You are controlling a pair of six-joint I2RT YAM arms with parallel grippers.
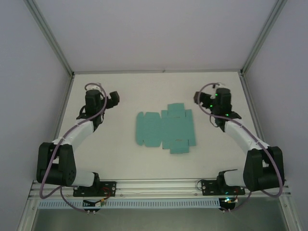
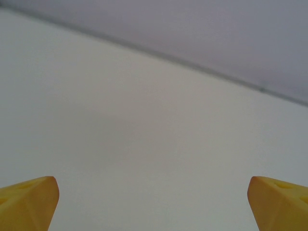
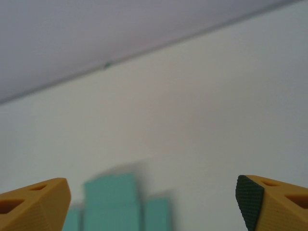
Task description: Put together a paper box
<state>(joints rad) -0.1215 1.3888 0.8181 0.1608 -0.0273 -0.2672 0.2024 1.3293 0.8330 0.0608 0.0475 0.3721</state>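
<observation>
The paper box [image 1: 166,129] lies flat in the middle of the white table as a teal-green die-cut sheet with flaps spread out. My left gripper [image 1: 114,98] hovers to the sheet's upper left, apart from it. In the left wrist view its yellow fingertips [image 2: 29,202] stand wide apart, open, with bare table between them. My right gripper [image 1: 198,98] is off the sheet's upper right corner. Its jaws [image 3: 153,204] are open and empty, and the blurred top flaps of the paper box [image 3: 113,202] show low between them, closer to the left finger.
White table [image 1: 144,163] enclosed by grey walls with metal corner posts [image 1: 48,36]. An aluminium rail [image 1: 159,185] at the near edge carries both arm bases. The table's back edge [image 2: 202,67] runs across the left wrist view.
</observation>
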